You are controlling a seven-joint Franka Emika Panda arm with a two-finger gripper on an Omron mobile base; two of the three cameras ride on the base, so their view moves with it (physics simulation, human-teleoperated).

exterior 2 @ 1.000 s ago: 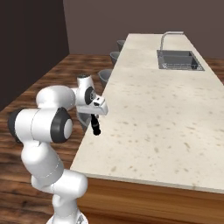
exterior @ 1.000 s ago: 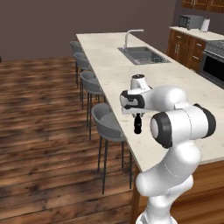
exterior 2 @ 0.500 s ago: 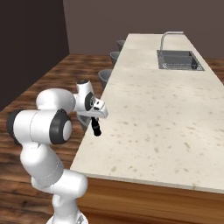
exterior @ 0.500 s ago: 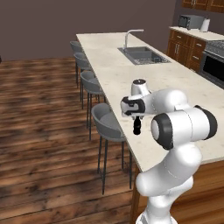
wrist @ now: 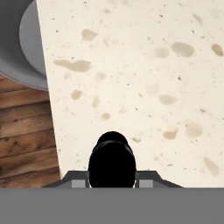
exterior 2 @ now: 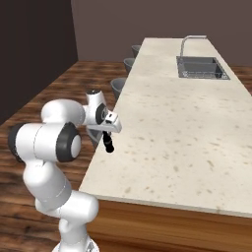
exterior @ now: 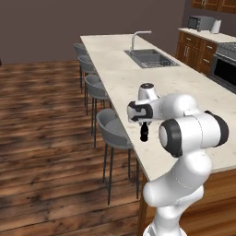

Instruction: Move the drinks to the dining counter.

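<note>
Hand view: the claw (wrist: 112, 164) is pressed together on a dark bottle, held above the table (wrist: 144, 78) edge near a stool (wrist: 24, 48).

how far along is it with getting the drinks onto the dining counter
Nothing looks done: the dark bottle at the dining counter is still in the gripper. In hand: a dark bottle, the gripper is shut on it, hanging over the counter's edge above a stool. Left: placing this drink, and fetching and placing any others.
</note>
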